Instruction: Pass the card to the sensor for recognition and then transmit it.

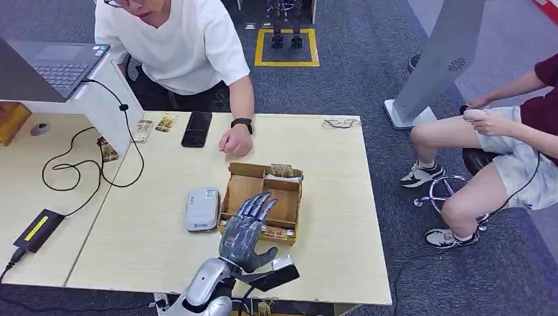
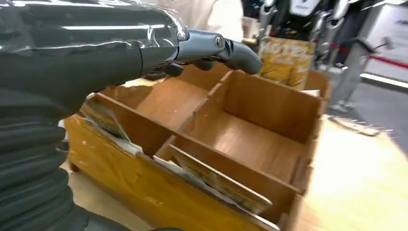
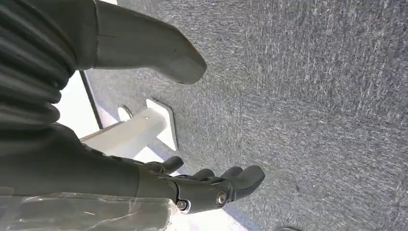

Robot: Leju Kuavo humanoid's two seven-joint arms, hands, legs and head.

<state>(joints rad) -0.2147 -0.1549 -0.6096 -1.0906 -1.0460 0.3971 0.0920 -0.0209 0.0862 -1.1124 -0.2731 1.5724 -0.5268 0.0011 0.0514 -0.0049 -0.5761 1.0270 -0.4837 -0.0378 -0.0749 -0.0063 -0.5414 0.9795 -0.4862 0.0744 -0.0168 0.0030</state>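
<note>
A pale wooden table (image 1: 329, 197) stands on dark grey carpet (image 1: 368, 59). At twelve o'clock a yellow-bordered square (image 1: 287, 47) marks the floor. A white slanted stand (image 1: 437, 62) rises at two o'clock, and a second light desk (image 1: 26, 191) adjoins at nine o'clock.

Bright, even overhead light on the pale table (image 1: 329, 217), shadows soft. Left wrist view smeared with blur, glare streaking the plastic hand cover (image 2: 96, 29). Carpet (image 3: 312, 96) crisp.
</note>
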